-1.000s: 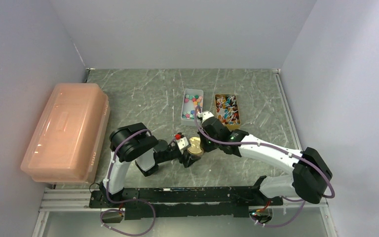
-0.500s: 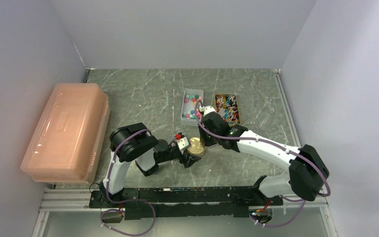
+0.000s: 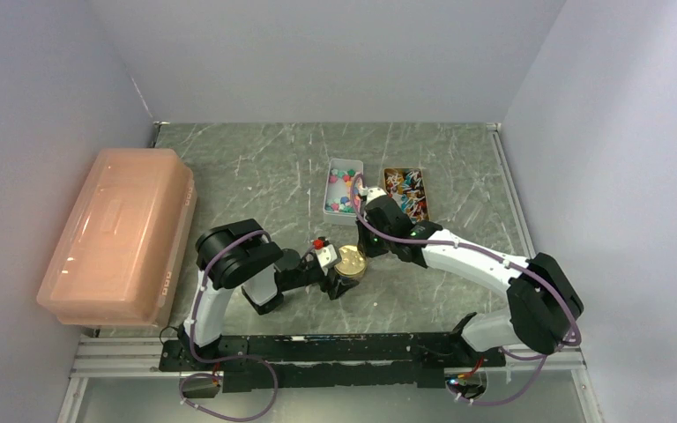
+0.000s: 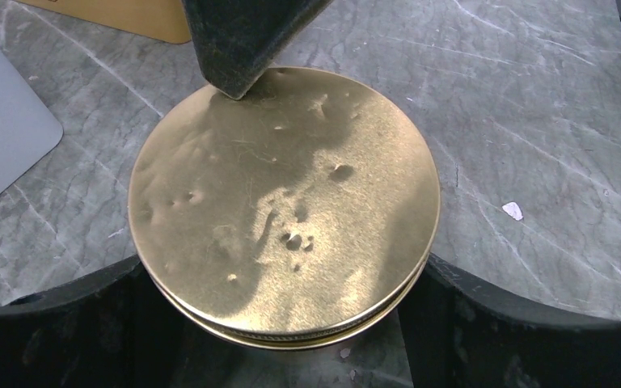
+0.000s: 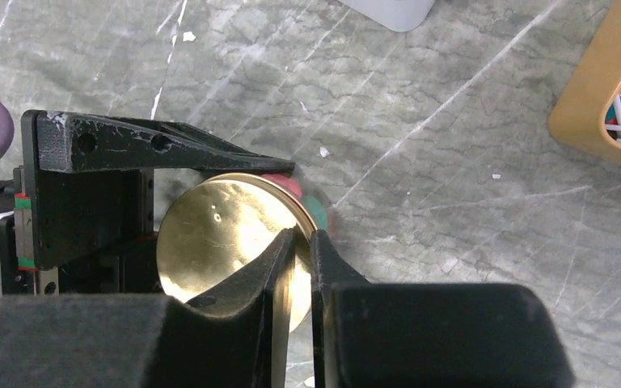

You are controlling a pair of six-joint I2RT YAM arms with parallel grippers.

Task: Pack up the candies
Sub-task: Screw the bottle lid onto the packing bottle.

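A glass jar under a dented gold lid [image 3: 351, 261] [image 4: 283, 202] stands on the table between the arms. My left gripper [image 3: 340, 278] [image 4: 291, 352] is shut on the jar below the lid, one black finger on each side. Red and green candies [image 5: 311, 204] show blurred through the glass beside the lid [image 5: 218, 234]. My right gripper [image 3: 360, 246] [image 5: 305, 238] points down at the lid's far edge, its jaws a narrow slit apart with nothing between them. More candies lie in a white tray [image 3: 344, 189].
A gold tray [image 3: 405, 196] [image 5: 606, 97] of wrapped sweets sits right of the white tray. A large pink lidded box [image 3: 119, 233] fills the table's left side. The white tray's corner [image 4: 0, 145] lies just behind the jar.
My right arm has swung slightly back toward the trays, its tip now at the lid's far edge, and its jaws have parted a little. The left gripper and jar have stayed still.
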